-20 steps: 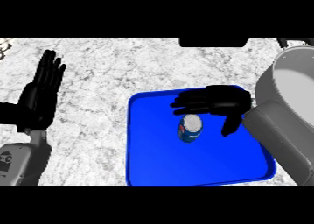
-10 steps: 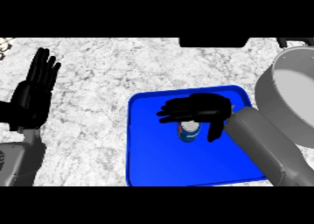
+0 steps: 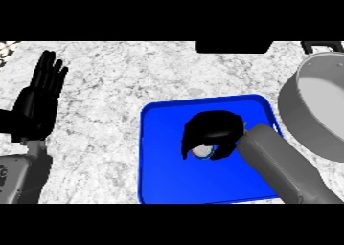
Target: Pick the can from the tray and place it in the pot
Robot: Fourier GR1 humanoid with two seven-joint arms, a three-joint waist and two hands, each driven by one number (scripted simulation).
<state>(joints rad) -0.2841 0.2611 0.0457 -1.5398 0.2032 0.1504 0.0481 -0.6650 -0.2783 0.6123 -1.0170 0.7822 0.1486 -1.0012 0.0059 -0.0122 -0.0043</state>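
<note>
Blue tray [image 3: 160, 186]: we see it lying flat on the counter [image 3: 110, 81] at mid-view, its right rim just beside the pot [image 3: 298, 119].
Can [image 3: 202, 152]: we find it over the tray's middle, almost wholly covered by the right hand [image 3: 213, 129]. Only a small pale and blue patch shows under the fingers. We cannot tell whether it stands on the tray or is lifted clear of it.
Right hand: it sits on top of the can with its fingers curled down round it, so we read it as gripping the can.
Forearm [image 3: 280, 167]: grey, it runs from the lower right corner up across the tray's right part to the right hand.
Pot: grey and round, with a paler inside. It stands at the right edge, which cuts part of it off, and the can is not in it.
Left hand [image 3: 34, 103]: we see it at the left edge, flat and open, fingers straight and pointing up, with nothing in it, well apart from the tray.
Counter: white and grey marble under everything.
Dark block [image 3: 229, 46]: it lies at the top edge above the tray. We cannot tell what it is.
</note>
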